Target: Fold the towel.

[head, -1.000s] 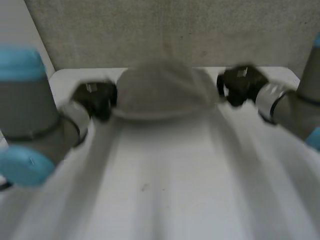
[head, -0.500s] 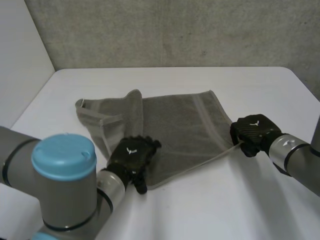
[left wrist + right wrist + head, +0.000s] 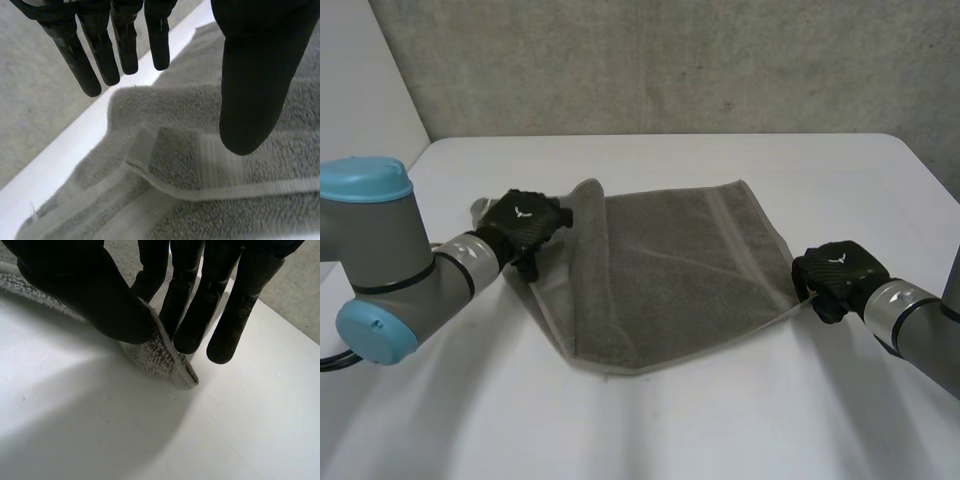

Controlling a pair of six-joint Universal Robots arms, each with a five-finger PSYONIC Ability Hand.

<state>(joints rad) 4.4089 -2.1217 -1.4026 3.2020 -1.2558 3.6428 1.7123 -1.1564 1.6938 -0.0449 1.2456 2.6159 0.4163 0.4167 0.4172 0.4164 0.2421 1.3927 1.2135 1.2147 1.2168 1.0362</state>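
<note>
A: Quick, what's changed in the last sec?

B: The towel (image 3: 670, 265) was up in the air btwn both hands a sec ago. Now it's down on the table (image 3: 720, 425), about mid-table and mostly flat. L hand (image 3: 523, 218) was at the towel's near edge, approx 7 o'clock, half a sec back. It's now over at 10 o'clock, above the bunched corner.

A: Is it gripping?

B: No. In the L wrist view the fingers (image 3: 82, 65) are straight and spread, w/ the thumb (image 3: 252, 90) held apart. They sit above a doubled hem strip (image 3: 215, 192), and I can't tell if there's contact. R hand (image 3: 835, 270) is at 3 o'clock, pinching that corner (image 3: 175, 365) btwn thumb and fingers. The corner's tip pokes out past them, right down at the table.

A: So what does that mean for the fold?

B: My read: the laying-out is nearly done and there's no real fold yet. A flap lies turned over on the 10–11 o'clock side, leaving a ridge (image 3: 588, 215). That prob needs smoothing or a fresh grip first.

A: Counts?

B: 1 towel, 1 table, 2 hands, 2 arms: L arm (image 3: 390, 260), R arm (image 3: 920, 325).
</note>
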